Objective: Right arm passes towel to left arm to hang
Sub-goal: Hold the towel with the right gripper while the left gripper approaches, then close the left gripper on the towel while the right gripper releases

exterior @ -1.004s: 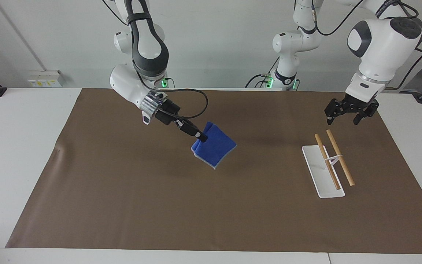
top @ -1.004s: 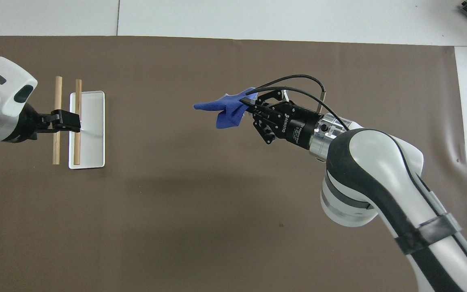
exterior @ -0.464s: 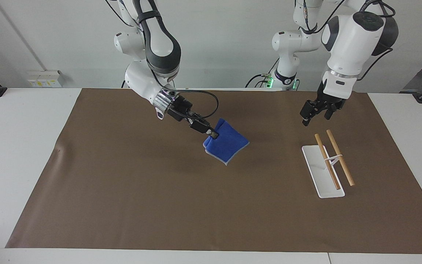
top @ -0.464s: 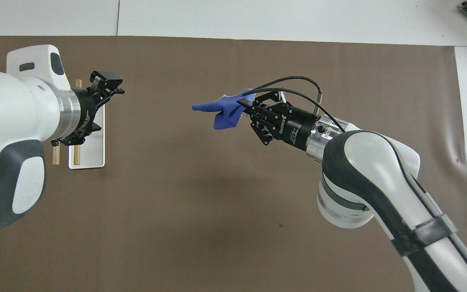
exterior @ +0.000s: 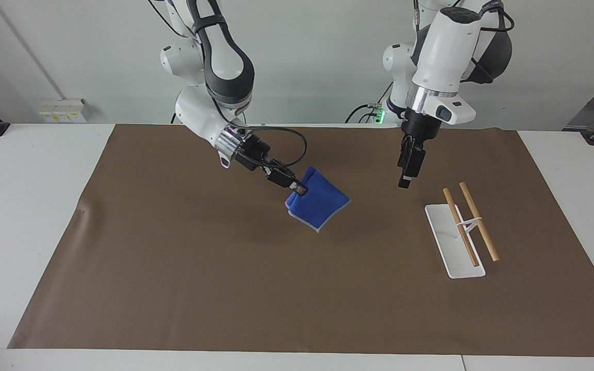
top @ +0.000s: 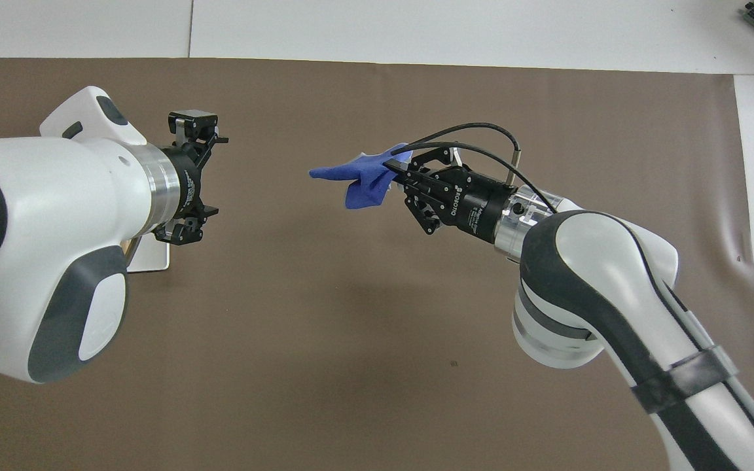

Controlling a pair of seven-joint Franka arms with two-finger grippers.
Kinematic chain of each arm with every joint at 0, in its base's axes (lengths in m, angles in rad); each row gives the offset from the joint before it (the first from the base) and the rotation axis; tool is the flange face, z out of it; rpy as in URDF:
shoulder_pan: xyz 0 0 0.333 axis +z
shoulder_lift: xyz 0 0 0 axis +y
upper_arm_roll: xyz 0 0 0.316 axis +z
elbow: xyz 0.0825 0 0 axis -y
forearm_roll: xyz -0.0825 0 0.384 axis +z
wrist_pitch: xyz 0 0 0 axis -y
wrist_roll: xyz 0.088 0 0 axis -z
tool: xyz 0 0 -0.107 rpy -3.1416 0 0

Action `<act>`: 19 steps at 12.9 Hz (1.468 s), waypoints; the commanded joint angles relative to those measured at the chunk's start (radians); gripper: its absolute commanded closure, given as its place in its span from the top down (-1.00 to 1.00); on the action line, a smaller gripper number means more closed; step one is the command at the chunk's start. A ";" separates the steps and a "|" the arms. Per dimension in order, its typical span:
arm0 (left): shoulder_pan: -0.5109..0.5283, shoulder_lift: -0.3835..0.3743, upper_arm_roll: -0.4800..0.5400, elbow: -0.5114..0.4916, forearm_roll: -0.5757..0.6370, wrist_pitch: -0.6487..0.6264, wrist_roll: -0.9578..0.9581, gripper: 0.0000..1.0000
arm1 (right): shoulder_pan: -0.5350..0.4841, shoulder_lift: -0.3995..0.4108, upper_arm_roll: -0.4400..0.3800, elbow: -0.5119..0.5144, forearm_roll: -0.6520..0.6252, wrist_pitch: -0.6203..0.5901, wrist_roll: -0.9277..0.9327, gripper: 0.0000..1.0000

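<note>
**Midway, towel held up over the mat, second gripper alongside**

Right arm (exterior: pixel 209 67) reaches out over the middle of the brown mat (exterior: pixel 173 268). Right gripper (exterior: pixel 299 190) is clamped shut on one corner of the blue towel (exterior: pixel 318 203). Towel is in the air, clear of the mat, hanging folded from the pinch, its pale edging along the lower side. Overhead view: cloth (top: pixel 357 180) sticks out sideways from the closed fingertips (top: pixel 395 167), toward the left arm's end of the table. A black cable (exterior: pixel 292 141) loops off this wrist.

Left arm (exterior: pixel 444 51) comes down from above, wrist pointing nearly straight down. Left gripper (exterior: pixel 405 181) hangs over bare mat, between the towel and the rack, touching neither. Overhead view shows its fingers (top: pixel 194 120) spread wide apart, nothing between them; a clear gap of mat separates it from the cloth.

White tray (exterior: pixel 444 242) lies on the mat toward the left arm's end. Two wooden rods (exterior: pixel 475 219) run lengthwise over it, side by side, joined by a white bracket; one rod sits above the tray, the other just beside its edge. Overhead view: left arm covers most of this rack; only a corner of the tray (top: pixel 151 258) shows.
</note>
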 commanded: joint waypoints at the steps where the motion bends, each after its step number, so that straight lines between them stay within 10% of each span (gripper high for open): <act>1: 0.004 -0.011 -0.025 -0.086 -0.012 0.159 -0.123 1.00 | 0.004 0.006 0.003 0.009 0.025 0.020 0.008 -1.00; 13: 0.002 0.128 -0.140 -0.120 -0.010 0.483 -0.326 1.00 | 0.005 0.008 0.064 0.024 0.106 0.072 0.000 -1.00; 19: 0.013 0.148 -0.139 -0.112 -0.002 0.492 -0.196 -0.55 | 0.008 0.008 0.069 0.024 0.111 0.078 -0.005 -1.00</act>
